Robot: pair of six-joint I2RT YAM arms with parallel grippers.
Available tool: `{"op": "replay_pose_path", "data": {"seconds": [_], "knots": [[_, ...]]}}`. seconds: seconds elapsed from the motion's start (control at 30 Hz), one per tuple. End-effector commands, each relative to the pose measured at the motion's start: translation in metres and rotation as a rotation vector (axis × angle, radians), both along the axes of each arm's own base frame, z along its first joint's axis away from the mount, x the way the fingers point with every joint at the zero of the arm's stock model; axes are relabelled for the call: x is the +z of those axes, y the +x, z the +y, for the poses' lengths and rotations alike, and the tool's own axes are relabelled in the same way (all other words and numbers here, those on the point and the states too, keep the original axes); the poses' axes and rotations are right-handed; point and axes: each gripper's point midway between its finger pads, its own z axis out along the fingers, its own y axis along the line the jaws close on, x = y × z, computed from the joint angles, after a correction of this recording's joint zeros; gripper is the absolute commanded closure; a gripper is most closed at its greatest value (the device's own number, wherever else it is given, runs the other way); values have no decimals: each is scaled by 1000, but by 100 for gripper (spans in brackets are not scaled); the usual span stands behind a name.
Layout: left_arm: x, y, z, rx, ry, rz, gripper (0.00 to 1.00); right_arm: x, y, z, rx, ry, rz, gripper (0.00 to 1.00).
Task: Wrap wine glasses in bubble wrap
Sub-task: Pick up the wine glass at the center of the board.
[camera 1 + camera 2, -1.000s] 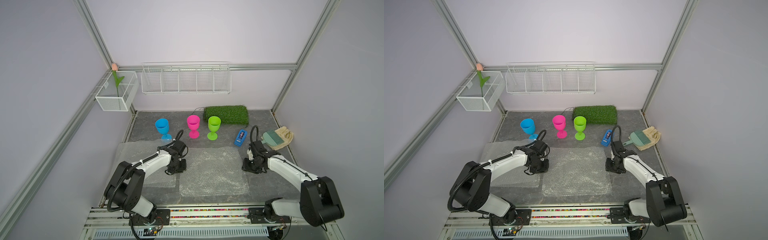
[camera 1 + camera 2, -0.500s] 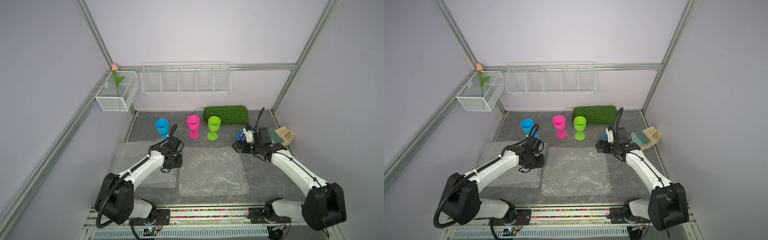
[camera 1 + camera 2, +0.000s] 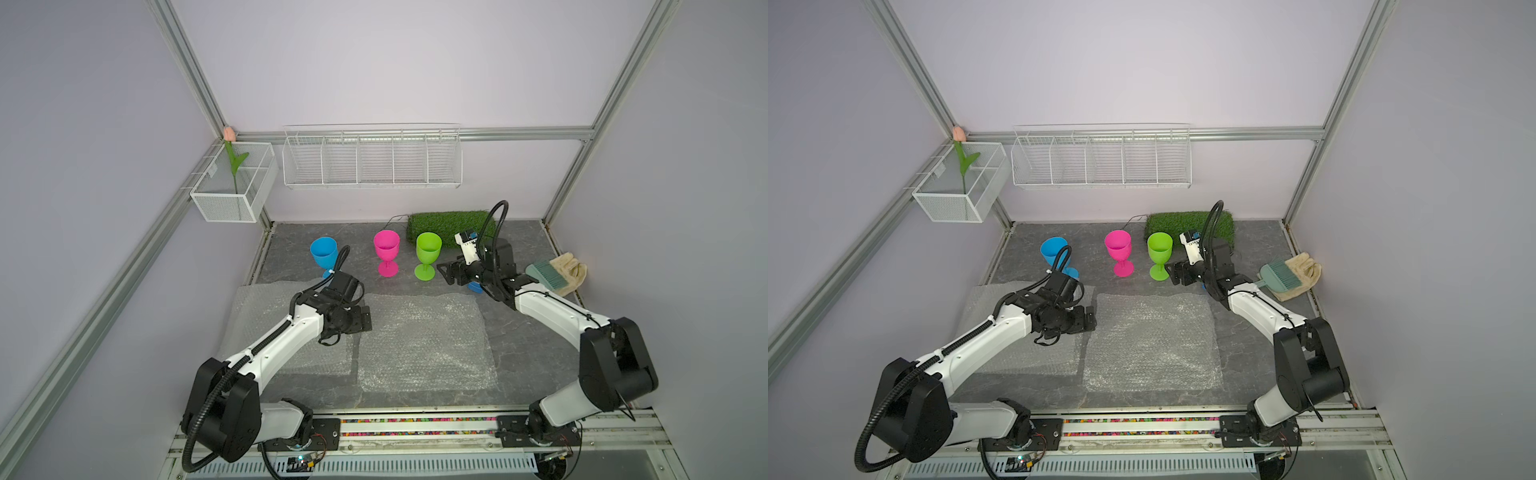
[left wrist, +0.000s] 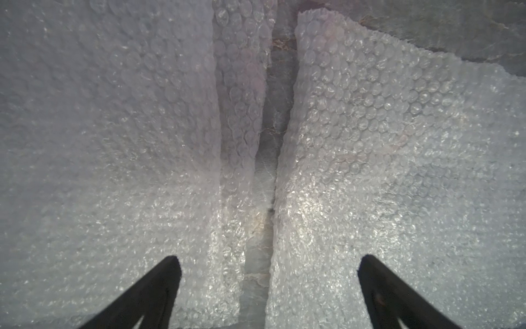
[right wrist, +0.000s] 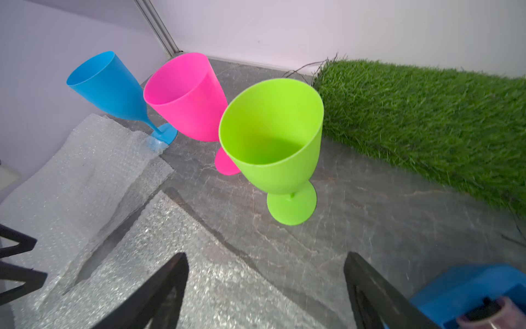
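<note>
1. Wine glasses, three counted: blue goblet (image 3: 323, 252), hot pink goblet (image 3: 386, 246), lime green goblet (image 3: 428, 248). All are smooth opaque plastic, with tapered bowls, thin stems and round feet. They stand upright in a row across the far half of the desk (image 3: 511, 353), blue nearest the left edge.
2. Bubble wrap: clear bubbled film, roughly rectangular, lying flat on the near half. There are two patches: the centre sheet (image 3: 424, 340) and the left sheet (image 3: 257, 307), with a narrow strip of grey stone-patterned desk between them. The left sheet looks layered in the left wrist view; I cannot tell how many layers. Its far corner laps the blue goblet's foot.
3. Left arm: stretched forward from the front rail, wrist bent down. The left gripper (image 4: 269, 260) is over the strip between the sheets, black jaws spread wide with nothing between them.
4. Right arm: reaches to the far right. The right gripper (image 5: 266, 257) points at the lime green goblet, just beside its foot but apart from it. Its jaws are spread and empty.
5. Others, one of each: shaggy grass mat (image 3: 451, 222) at the back edge, blue box (image 5: 466, 284) under the right wrist, and teal brush (image 3: 544, 276) on a cream cloth (image 3: 571, 268) at the right edge.
</note>
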Motion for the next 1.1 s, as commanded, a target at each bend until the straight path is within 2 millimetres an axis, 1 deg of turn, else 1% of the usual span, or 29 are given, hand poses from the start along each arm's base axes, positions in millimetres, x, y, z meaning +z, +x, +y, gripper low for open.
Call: {"op": "replay_pose_path", "data": {"seconds": [0.0,0.3,0.57,1.07], "knots": [[2,-1,7,24,13,-9,1,24,19,20,57,15,-153,11],[3,-4,7,34,4,-10,1,11,46,37,60,32,-223,11],[2,-6,9,34,9,-8,1,-4,59,48,62,52,-237,11],[1,-11,12,43,6,-8,1,-26,83,59,51,73,-285,11]]}}
